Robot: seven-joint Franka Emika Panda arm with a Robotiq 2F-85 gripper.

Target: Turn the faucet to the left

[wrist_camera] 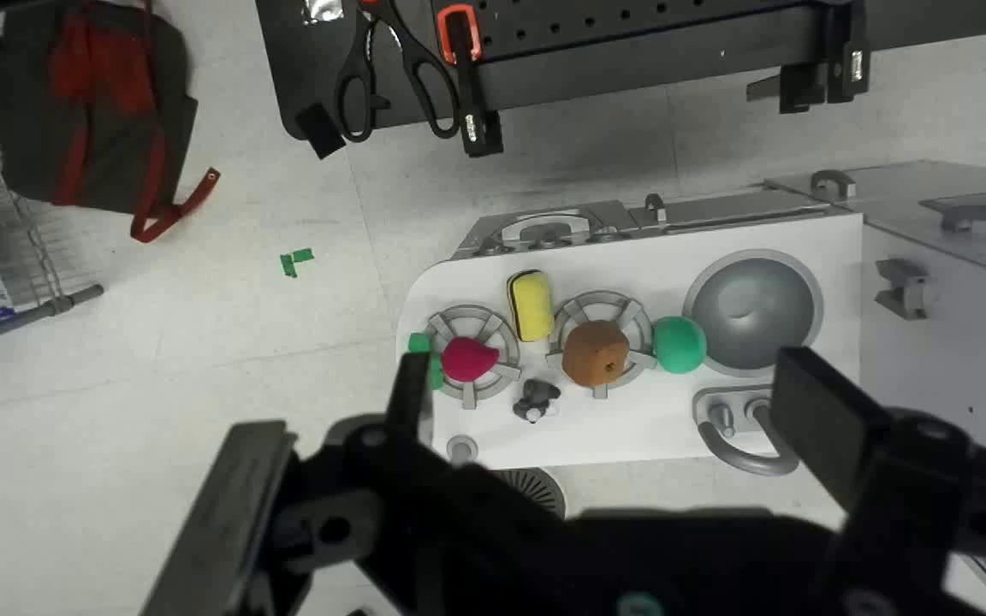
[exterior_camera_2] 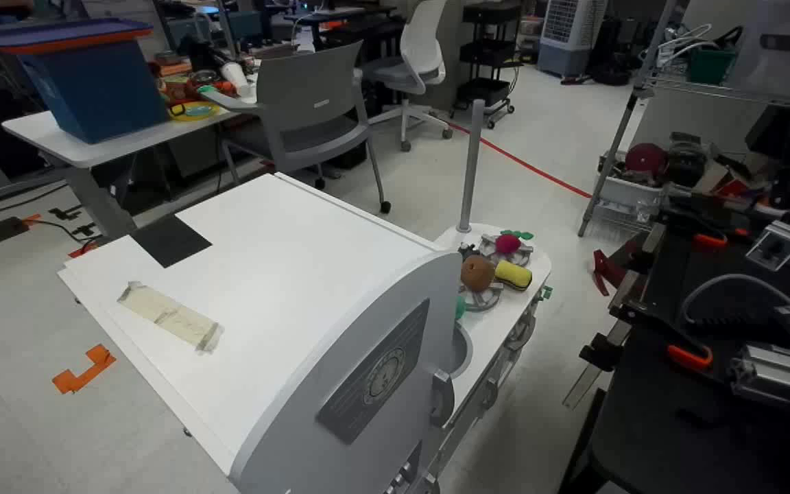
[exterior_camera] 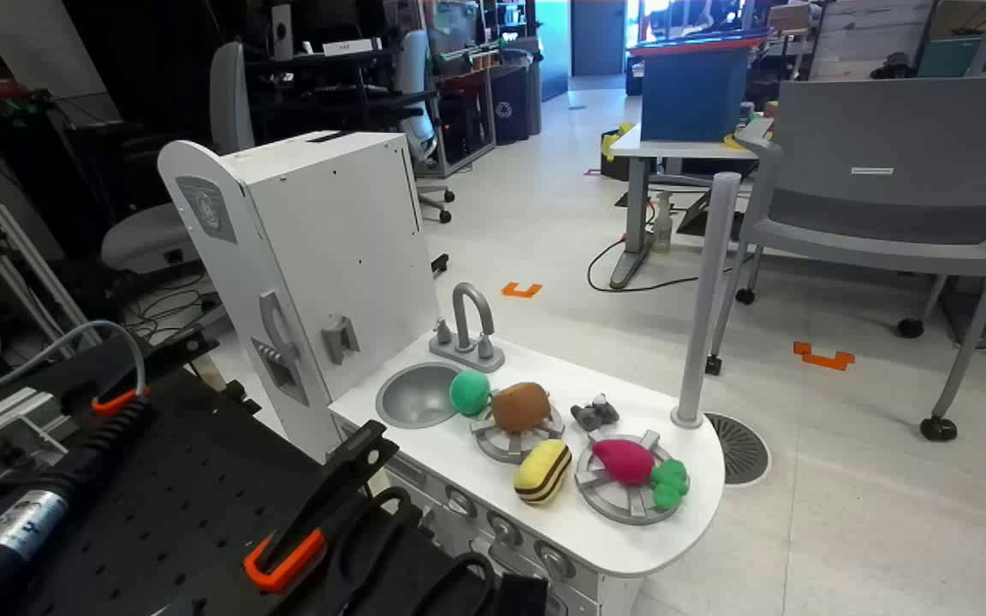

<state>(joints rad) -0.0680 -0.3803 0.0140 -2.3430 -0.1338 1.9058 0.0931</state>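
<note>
The faucet (exterior_camera: pixel 460 321) is silver-grey with an arched, hooked spout and a short base with small handles. In an exterior view it stands at the back of the white toy counter, behind the round sink basin (exterior_camera: pixel 416 396). It also shows in the wrist view (wrist_camera: pixel 750 464), at lower right, partly covered by the right finger. The other exterior view does not show it; the white cabinet blocks it. My gripper (wrist_camera: pixel 604 359) is wide open and empty in the wrist view, well above the counter. It touches nothing. The gripper is not in either exterior view.
A tall white cabinet (exterior_camera: pixel 335 248) adjoins the sink end, and a grey pole (exterior_camera: pixel 707 299) rises at the far end. A green ball (wrist_camera: pixel 679 345), brown piece (wrist_camera: pixel 596 353), yellow piece (wrist_camera: pixel 531 306), pink piece (wrist_camera: pixel 467 359) and grey figure (wrist_camera: pixel 536 399) lie on the counter (wrist_camera: pixel 656 432).
</note>
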